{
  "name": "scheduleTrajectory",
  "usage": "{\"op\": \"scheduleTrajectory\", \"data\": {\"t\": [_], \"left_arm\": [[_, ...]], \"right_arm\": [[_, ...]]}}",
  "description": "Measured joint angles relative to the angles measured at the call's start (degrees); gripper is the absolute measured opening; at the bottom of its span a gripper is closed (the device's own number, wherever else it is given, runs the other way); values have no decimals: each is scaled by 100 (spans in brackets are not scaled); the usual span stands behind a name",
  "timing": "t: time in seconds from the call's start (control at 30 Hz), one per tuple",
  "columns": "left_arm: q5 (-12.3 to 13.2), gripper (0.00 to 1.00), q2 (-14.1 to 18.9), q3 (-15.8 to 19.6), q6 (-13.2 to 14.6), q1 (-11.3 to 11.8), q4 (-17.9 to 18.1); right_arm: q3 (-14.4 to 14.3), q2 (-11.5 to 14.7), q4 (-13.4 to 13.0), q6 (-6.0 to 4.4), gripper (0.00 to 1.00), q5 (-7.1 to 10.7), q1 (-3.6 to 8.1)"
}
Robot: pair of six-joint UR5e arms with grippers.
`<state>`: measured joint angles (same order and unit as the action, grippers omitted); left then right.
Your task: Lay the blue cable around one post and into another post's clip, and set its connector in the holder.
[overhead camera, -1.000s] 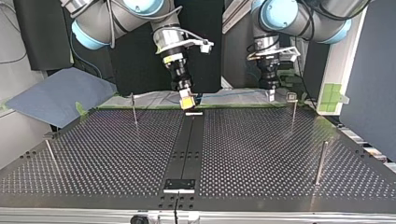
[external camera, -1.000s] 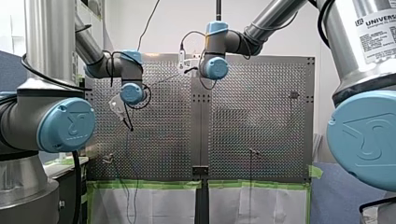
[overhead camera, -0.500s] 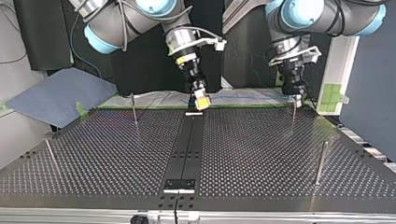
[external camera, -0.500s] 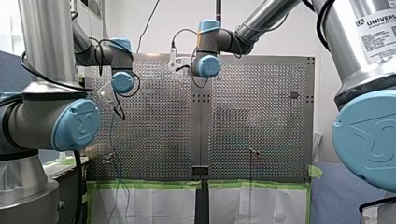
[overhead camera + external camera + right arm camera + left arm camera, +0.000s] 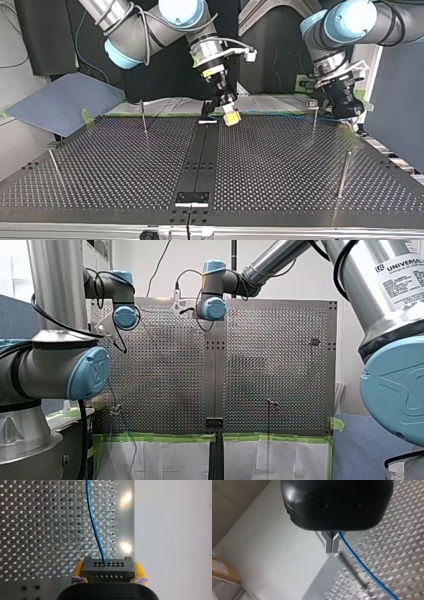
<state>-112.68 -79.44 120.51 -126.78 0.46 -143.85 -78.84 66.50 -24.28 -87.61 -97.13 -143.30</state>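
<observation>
- My left gripper (image 5: 332, 550), pinched shut on the blue cable (image 5: 359, 562), has swung beyond the clip post (image 5: 313, 120).
- My right gripper (image 5: 231, 117), clamping the connector (image 5: 107, 570), has followed; routing looks barely begun.

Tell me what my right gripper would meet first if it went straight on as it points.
Probably the perforated board: my right gripper, shut on the connector, faces its surface, with only the blue cable ahead. Depth is unclear.
</observation>
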Motion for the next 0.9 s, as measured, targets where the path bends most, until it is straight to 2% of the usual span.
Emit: {"op": "scheduleTrajectory", "data": {"t": [0.27, 0.53, 0.73, 0.9], "left_arm": [[76, 1, 3, -347, 0, 392, -65], [406, 1, -3, -711, 48, 745, -138], [679, 1, -156, -987, 184, 811, -283], [776, 1, -218, -1111, 221, 829, -324]], "right_arm": [[429, -161, 242, 19, 0, 9, -20], [764, -393, 525, -4, 0, 27, -37], [1029, -580, 785, -10, 0, 52, -42], [1283, -734, 1018, -1, 0, 86, -44]]}}
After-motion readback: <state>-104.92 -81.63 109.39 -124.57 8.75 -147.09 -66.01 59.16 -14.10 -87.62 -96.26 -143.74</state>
